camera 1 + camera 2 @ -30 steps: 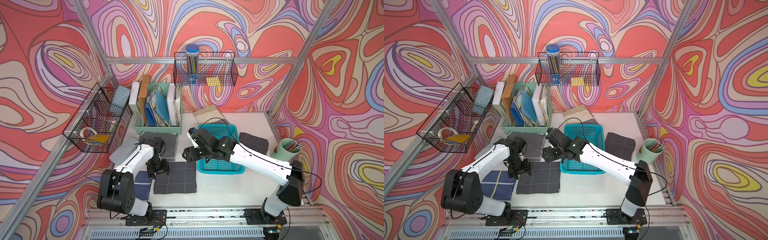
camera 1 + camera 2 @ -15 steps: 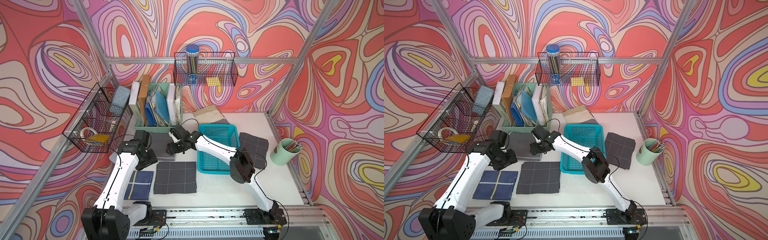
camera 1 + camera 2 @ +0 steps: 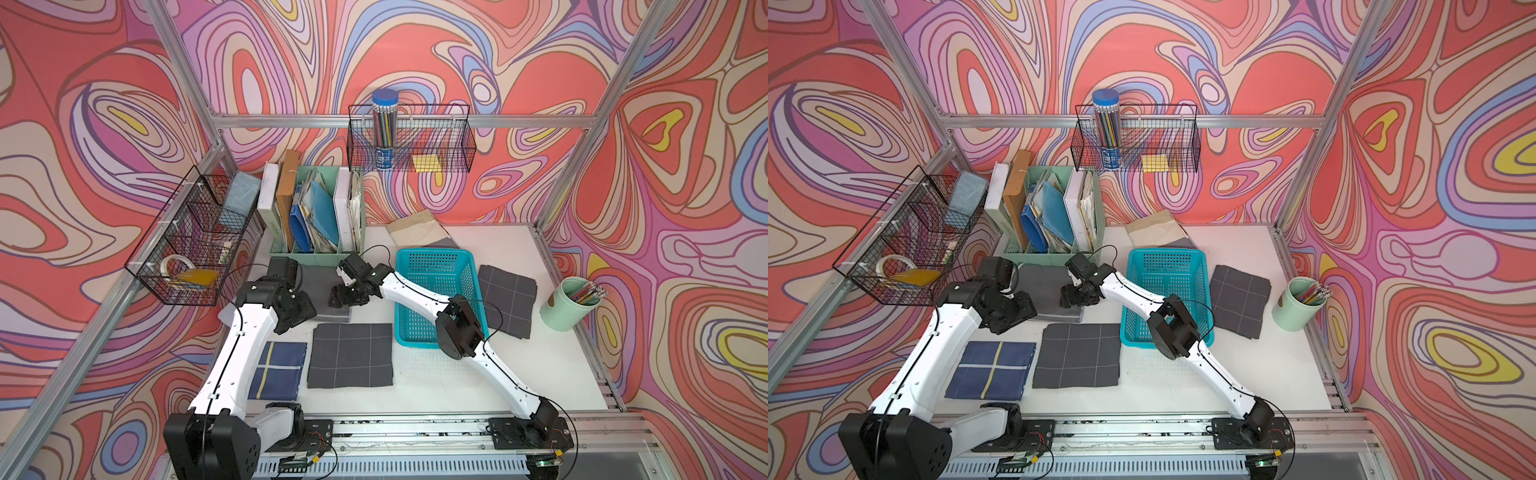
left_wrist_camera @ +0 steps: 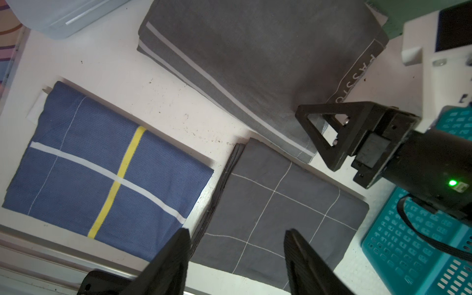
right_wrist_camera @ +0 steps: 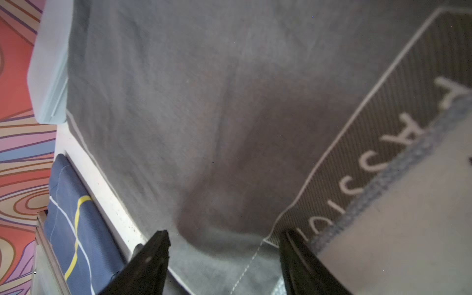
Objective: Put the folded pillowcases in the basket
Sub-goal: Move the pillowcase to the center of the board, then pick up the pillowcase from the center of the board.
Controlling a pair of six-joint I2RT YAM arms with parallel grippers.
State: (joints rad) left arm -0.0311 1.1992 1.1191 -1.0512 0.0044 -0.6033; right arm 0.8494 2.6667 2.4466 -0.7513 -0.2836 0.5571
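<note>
Your right gripper (image 5: 224, 237) had its jaws spread wide over a corner of the grey pillowcase (image 3: 319, 282), clamping nothing (cloth merely lay between the tips). The pillowcase lay flat on the table (image 3: 436, 386), near the basket (image 3: 434, 252), not in it. Your left gripper (image 4: 237, 231) hung spread and empty.

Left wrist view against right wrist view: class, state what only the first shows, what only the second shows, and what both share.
Only the left wrist view: the left gripper, open, the grey checked cloth and the turquoise basket. Only the right wrist view: no thing of its own, just close detail, the ribbed weave of the lettered band. Both: the folded grey pillowcase, the blue cloth with its yellow stripe, and the right gripper, open at the pillowcase's corner.
</note>
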